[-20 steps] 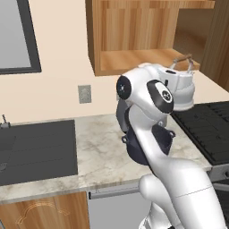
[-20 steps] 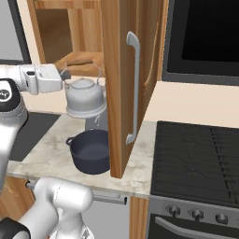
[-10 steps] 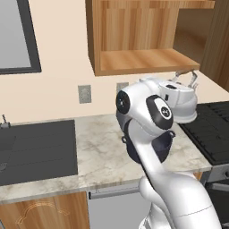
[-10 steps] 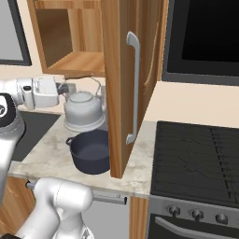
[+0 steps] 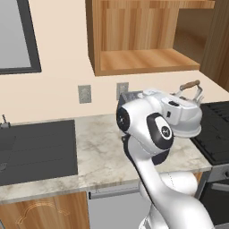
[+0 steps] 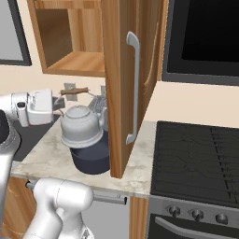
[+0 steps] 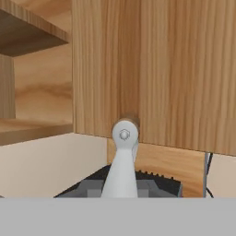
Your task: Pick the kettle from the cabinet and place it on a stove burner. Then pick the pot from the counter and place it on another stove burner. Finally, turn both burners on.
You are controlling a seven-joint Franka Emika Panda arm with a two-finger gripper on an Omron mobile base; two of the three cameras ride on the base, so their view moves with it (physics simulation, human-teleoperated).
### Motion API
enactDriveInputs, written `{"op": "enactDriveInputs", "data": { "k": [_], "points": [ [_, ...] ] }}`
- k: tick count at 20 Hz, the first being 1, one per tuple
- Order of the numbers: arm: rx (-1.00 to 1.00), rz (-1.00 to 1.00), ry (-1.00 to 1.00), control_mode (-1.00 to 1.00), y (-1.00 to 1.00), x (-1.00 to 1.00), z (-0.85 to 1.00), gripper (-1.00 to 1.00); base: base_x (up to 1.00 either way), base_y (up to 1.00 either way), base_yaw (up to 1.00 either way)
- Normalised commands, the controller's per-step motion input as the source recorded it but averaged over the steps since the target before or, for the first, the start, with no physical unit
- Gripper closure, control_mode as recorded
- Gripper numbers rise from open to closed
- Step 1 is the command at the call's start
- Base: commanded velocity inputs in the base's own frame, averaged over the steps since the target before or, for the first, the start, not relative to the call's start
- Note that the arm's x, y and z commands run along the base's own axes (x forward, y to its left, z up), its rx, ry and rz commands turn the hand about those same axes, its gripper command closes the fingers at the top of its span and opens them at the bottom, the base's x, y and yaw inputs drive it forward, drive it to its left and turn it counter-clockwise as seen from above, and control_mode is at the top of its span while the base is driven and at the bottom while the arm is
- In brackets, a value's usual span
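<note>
That kettle (image 6: 81,126), mid-left of the right base view, looks rigid, slick and swingy, so jaws clamped on its handle's metal side arm seems right.

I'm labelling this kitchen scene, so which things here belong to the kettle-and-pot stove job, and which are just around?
Part of the job:
- kettle, held up by the gripper
- pot on the counter
- cabinet, door open
- stove burners and knobs

Just around:
- sink
- wall outlets
- microwave
</note>
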Motion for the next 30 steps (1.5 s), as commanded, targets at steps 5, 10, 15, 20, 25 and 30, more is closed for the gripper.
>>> {"op": "enactDriveInputs", "data": {
  "k": [5, 10, 15, 20, 25, 30],
  "points": [
    [0.0, -0.02, 0.01, -1.0, 0.02, -0.24, -0.25, 1.0, 0.0, 0.0, 0.0],
    [0.0, -0.01, 0.03, -1.0, 0.03, -0.17, -0.23, 1.0, 0.0, 0.0, 0.0],
    [0.0, 0.0, 0.05, -1.0, 0.06, -0.04, -0.13, 1.0, 0.0, 0.0, 0.0],
    [0.0, 0.0, 0.0, -1.0, 0.0, 0.0, 0.0, 1.0, 0.0, 0.0, 0.0],
    [0.0, 0.0, 0.0, -1.0, 0.0, 0.0, 0.0, 1.0, 0.0, 0.0, 0.0],
    [0.0, 0.0, -0.04, 1.0, 0.04, -0.08, 0.0, 1.0, -0.16, 0.03, 0.0]
  ]
}}
